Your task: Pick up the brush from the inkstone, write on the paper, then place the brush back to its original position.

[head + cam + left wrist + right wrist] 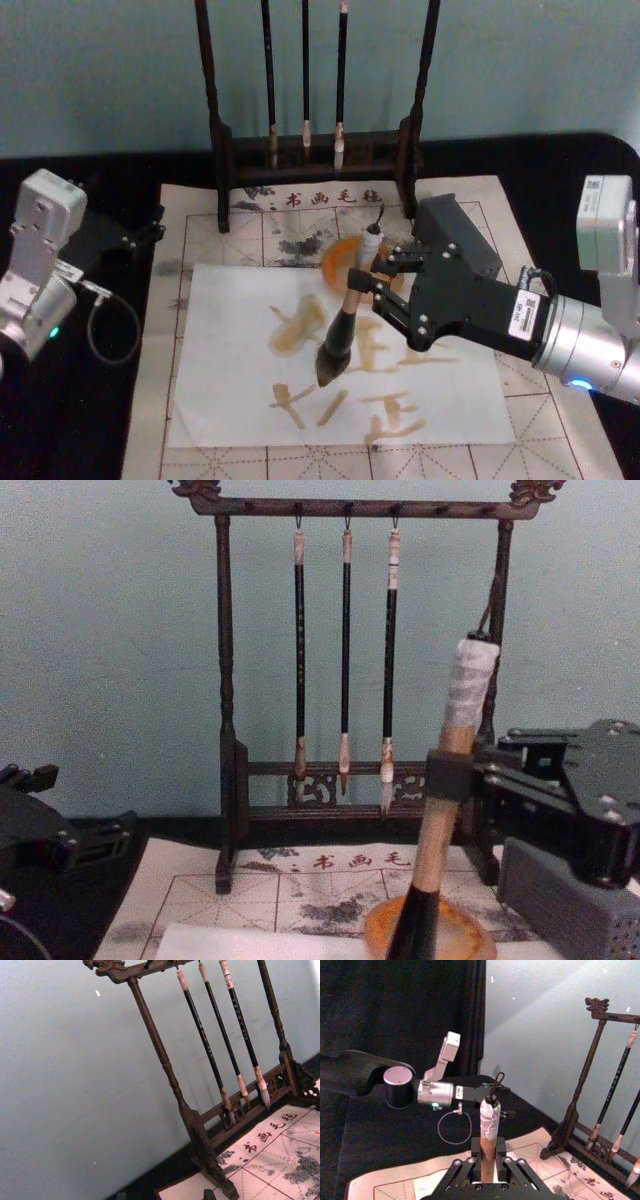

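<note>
paper (225,395): nearest the robot, white sheet on the cream mat (195,225), several brown strokes on it already
step: writing, judged well along; return to the dish not yet done
brush (341,335): tilted, bristles over mid-sheet among the strokes; cannot tell if the tip touches
right gripper (372,287): jaws closed tight on the pale handle, below the taped top
how-to: light downward pressure, slow even strokes, stay inside the sheet edges, avoid dragging the loose paper
inkstone (335,262): orange dish just behind the brush, on the sheet's far edge; short lift back
left gripper (125,238): parked at the table's left, well apart
obstacles: rack (310,165) with three thin brushes (345,650) beyond the dish; keep the handle top off its right post
</note>
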You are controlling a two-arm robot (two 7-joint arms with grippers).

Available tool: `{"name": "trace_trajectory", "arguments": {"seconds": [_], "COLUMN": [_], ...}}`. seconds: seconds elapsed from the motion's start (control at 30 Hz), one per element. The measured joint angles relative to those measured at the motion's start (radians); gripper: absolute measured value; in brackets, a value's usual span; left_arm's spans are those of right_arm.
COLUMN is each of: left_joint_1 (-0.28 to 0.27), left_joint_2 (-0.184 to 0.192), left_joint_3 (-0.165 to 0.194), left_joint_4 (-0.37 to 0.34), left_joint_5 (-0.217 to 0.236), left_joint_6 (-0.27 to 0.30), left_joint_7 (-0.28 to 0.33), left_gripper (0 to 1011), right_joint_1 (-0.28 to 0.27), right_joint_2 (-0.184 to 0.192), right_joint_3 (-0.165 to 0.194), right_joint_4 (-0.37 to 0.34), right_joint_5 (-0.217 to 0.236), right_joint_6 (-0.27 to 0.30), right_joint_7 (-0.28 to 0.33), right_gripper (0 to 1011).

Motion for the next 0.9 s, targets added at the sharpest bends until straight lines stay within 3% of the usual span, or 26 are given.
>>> {"name": "trace_trajectory", "arguments": {"seconds": [0.9], "left_joint_1": [0.0], "left_joint_2": [0.0], "left_joint_3": [0.0], "left_joint_4": [0.0], "left_joint_5": [0.0], "left_joint_6": [0.0], "left_joint_7": [0.0], "left_gripper": [1001], "right_joint_1": [0.022], "right_joint_2": [-0.019], "right_joint_3": [-0.03], "right_joint_4": [0.026], "right_joint_5": [-0.019], "right_joint_6": [0.017], "right_joint_7": [-0.007], "right_gripper": [187]}}
